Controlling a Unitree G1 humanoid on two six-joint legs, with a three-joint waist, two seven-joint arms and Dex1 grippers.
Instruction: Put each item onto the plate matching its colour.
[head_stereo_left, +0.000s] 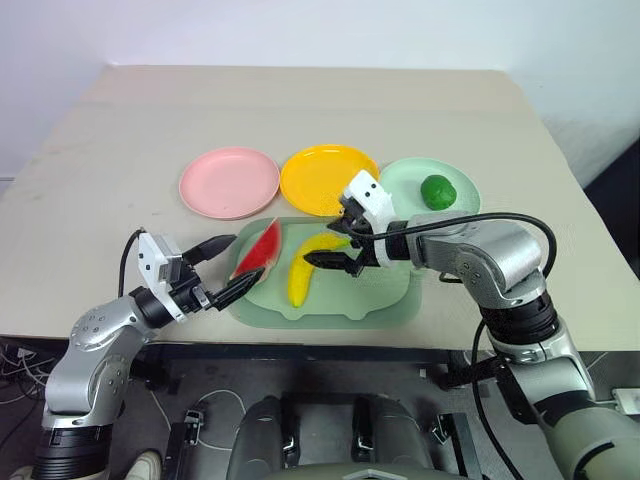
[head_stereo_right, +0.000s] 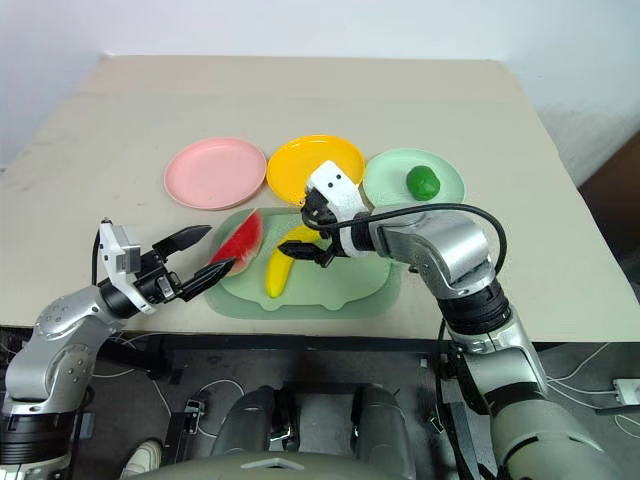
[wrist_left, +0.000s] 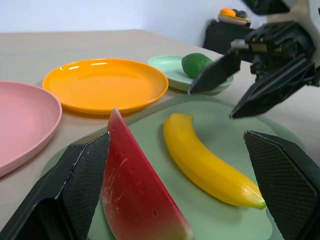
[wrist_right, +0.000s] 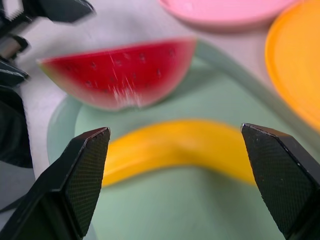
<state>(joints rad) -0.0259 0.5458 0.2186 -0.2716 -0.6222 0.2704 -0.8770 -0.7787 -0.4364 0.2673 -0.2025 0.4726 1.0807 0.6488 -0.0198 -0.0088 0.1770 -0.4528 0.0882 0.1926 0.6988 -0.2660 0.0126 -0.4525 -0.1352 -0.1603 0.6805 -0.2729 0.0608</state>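
Toy fruits and their plates on a beige table (head_stereo_left: 100, 150). Three round plates stand in a row: pink plate (head_stereo_left: 229, 182) on the robot's left, yellow plate (head_stereo_left: 328, 178) in the middle, mint green plate (head_stereo_left: 400, 185) on the right. The small dark green round fruit (head_stereo_left: 437, 191) lies on the mint green plate. Just in front of the row sits a larger pale green tray (head_stereo_left: 380, 300), which carries the red watermelon wedge (head_stereo_left: 258, 252) on its left part and the yellow banana (head_stereo_left: 308, 268) beside it, the two apart.

Right gripper (head_stereo_left: 337, 246): fingers spread wide and empty, poised over the banana's upper end, pointing down and toward the robot's left; in the right wrist view the banana lies between the two fingertips (wrist_right: 82, 165) but below them, not clamped.

Left gripper (head_stereo_left: 224, 268): likewise fully spread and holding nothing, at the tray's left edge, aimed toward the watermelon wedge, one finger close beside the wedge's near end.
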